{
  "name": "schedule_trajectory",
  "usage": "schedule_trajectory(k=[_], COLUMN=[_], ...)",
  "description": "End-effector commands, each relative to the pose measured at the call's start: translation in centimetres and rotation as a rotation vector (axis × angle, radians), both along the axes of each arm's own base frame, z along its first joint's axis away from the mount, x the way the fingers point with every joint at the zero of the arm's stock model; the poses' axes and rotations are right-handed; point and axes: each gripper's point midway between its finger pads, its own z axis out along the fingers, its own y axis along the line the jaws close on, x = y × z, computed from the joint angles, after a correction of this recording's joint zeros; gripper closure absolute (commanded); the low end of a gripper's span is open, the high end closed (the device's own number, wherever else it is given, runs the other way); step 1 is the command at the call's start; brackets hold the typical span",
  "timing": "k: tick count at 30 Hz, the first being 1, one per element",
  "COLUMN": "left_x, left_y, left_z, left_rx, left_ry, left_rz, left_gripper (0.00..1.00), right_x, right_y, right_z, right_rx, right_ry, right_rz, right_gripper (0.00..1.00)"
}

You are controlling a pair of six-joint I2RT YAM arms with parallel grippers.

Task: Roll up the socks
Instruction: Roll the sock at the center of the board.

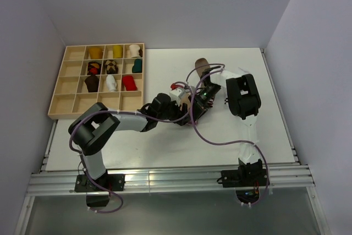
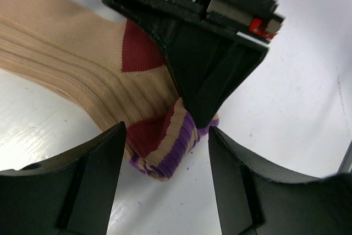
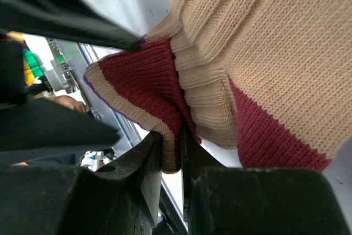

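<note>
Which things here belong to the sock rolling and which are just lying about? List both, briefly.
In the job:
- tan sock with maroon heel
- right arm, jaws shut on its striped cuff
- left arm, jaws open by that cuff

Lying about:
- wooden tray of rolled bundles
- purple cables

Tray (image 1: 61, 104): pale wood, gridded into compartments, at the table's far-left corner.
Table (image 1: 137, 147): white, flat.
Rail (image 1: 176, 180): aluminium, along the near edge.
Walls (image 1: 165, 4): plain, pale grey.
</note>
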Motion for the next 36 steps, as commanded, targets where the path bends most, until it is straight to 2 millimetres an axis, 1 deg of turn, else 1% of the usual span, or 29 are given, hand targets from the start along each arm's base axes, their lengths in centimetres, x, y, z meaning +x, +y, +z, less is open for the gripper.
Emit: schedule_trajectory(k=[1,4,9,11,14,15,16,19,20,21,22,23,24,25,26,27,28,29,30,31,32,33,34,35,36], left_x=[0.7,0.5,-0.1,-0.2,-0.4,-0.4,-0.6,-0.6,-0.6,-0.6,-0.7,-0.9,-1.0,-1.1,-1.4,-1.7,-1.8,-2.2,-2.6,-3.0,-3.4,-4.0,-4.5,-5.0,-5.4], left_y=[-2.0,-2.2,-1.8,-1.7,-1.7,-1.9,-1.8,-1.8,-1.6,-1.4,-1.3,-1.1,-1.0,-1.0,-0.8,-0.4,-0.3,-0.2,0.1,0.3,0.6,0.9,1.0,1.1,1.3], left_z=[1.7,1.2,0.2,-0.4,-0.9,-1.0,-1.7,-2.5,-2.9,-3.3,-3.9,-4.2,-4.4,-4.4,-4.5,-5.0,-5.0,-5.3,-5.7,-5.9,-6.1,-6.5,-6.6,-6.8,-7.1], left_rx=[-0.062,-0.071,-0.081,-0.080,-0.088,-0.089,-0.074,-0.058,-0.044,-0.031,-0.020,-0.011,-0.008,-0.017,-0.017,0.000,-0.005,-0.001,0.011,0.008,0.013,0.022,0.016,0.013,0.017], left_ry=[-0.066,-0.039,-0.009,0.017,0.053,0.063,0.091,0.128,0.143,0.157,0.186,0.208,0.224,0.249,0.265,0.294,0.325,0.351,0.384,0.430,0.458,0.511,0.550,0.587,0.624], left_rz=[-0.058,-0.057,-0.045,-0.035,-0.023,-0.024,-0.021,-0.006,0.006,0.021,0.032,0.037,0.049,0.059,0.064,0.078,0.095,0.098,0.107,0.122,0.128,0.147,0.138,0.134,0.138], left_gripper=[0.34,0.36,0.40,0.47,0.62,0.69,0.72,0.78,0.81,0.88,0.91,0.93,1.00,1.00,1.00,1.00,1.00,1.00,1.00,1.00,1.00,1.00,1.00,1.00,1.00], right_x=[0.7,0.9,1.3,1.3,1.4,1.5,1.5,1.9,1.9,2.0,2.1,2.5,2.8,2.8,3.3,3.5,2.8,3.8,4.1,4.1,4.2,4.2,4.0,4.0,3.7], right_y=[-0.8,-1.0,-1.4,-1.5,-1.9,-2.0,-2.1,-2.1,-2.0,-1.9,-1.9,-2.1,-2.2,-2.4,-2.5,-3.0,-3.4,-3.5,-3.8,-4.1,-4.3,-4.4,-4.7,-4.8,-4.7], right_z=[-0.3,-0.5,-0.9,-1.0,-1.2,-1.3,-1.4,-1.1,-1.0,-0.7,-0.5,-0.1,0.3,0.0,1.5,1.7,1.5,2.9,3.2,2.9,4.0,4.2,3.8,4.8,5.0], right_rx=[-0.041,-0.054,-0.074,-0.080,-0.103,-0.115,-0.126,-0.127,-0.124,-0.118,-0.115,-0.119,-0.119,-0.119,-0.113,-0.136,-0.145,-0.135,-0.149,-0.155,-0.149,-0.150,-0.150,-0.138,-0.124], right_ry=[-0.016,-0.013,-0.021,-0.032,-0.067,-0.076,-0.085,-0.120,-0.119,-0.128,-0.144,-0.198,-0.238,-0.284,-0.365,-0.409,-0.426,-0.526,-0.567,-0.604,-0.655,-0.683,-0.709,-0.764,-0.788], right_rz=[0.001,-0.014,-0.033,-0.032,-0.028,-0.033,-0.039,-0.053,-0.052,-0.050,-0.051,-0.057,-0.059,-0.060,-0.069,-0.070,-0.068,-0.082,-0.090,-0.098,-0.106,-0.105,-0.108,-0.103,-0.094], right_gripper=[0.83,0.83,0.83,0.83,0.82,0.79,0.78,0.73,0.71,0.68,0.64,0.61,0.55,0.53,0.50,0.46,0.45,0.44,0.43,0.43,0.43,0.43,0.43,0.43,0.43])
